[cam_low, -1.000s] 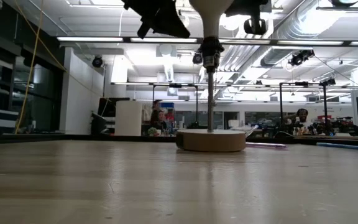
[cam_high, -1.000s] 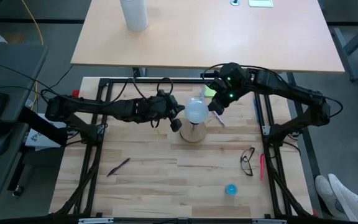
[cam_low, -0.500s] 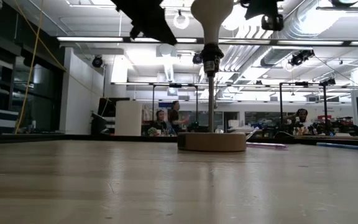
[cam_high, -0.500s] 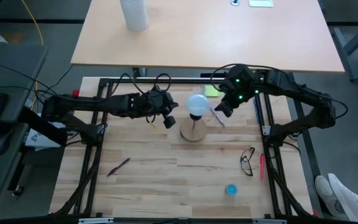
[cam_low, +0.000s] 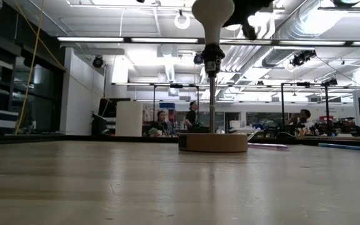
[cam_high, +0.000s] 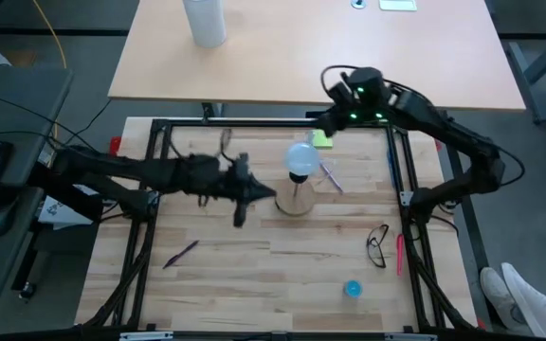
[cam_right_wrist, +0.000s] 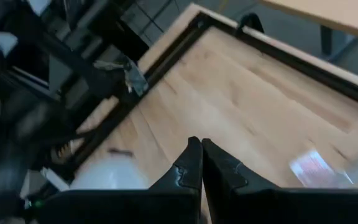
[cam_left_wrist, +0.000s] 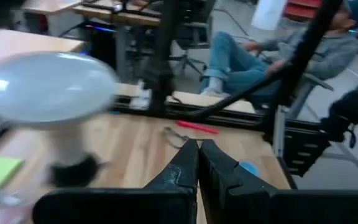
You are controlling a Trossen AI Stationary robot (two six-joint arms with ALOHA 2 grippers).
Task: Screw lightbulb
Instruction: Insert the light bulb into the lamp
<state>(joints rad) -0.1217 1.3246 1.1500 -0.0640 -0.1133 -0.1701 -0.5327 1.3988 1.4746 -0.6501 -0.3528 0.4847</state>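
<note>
Setting: wooden worktable [cam_high: 254,256] inside a black frame, with a lab room beyond it where people sit in the distance.
Bulb: the lightbulb [cam_high: 300,159] stands upright on top of the black socket post, above the round wooden base [cam_low: 212,141]; nothing touches it.
Left gripper: the left gripper [cam_high: 238,216] is raised high over the table, just left of the base, its fingers [cam_left_wrist: 182,163] pressed together on nothing.
Right gripper: the right gripper [cam_high: 322,125] is lifted toward the far rail of the frame, apart from the bulb, fingers [cam_right_wrist: 188,165] clenched and empty.
Change: a second ago both grippers were crowded against the bulb from either side; half a second ago they had started parting; now both have pulled clear, and the bulb has stayed put on the post.
Meaning: the bulb holding its seat without support suggests the screwing is finished or nearly so, and the arms look to be retreating.
Other items: glasses [cam_high: 376,245], a pen [cam_high: 181,254] and a small blue cap [cam_high: 352,288] lie well away.
</note>
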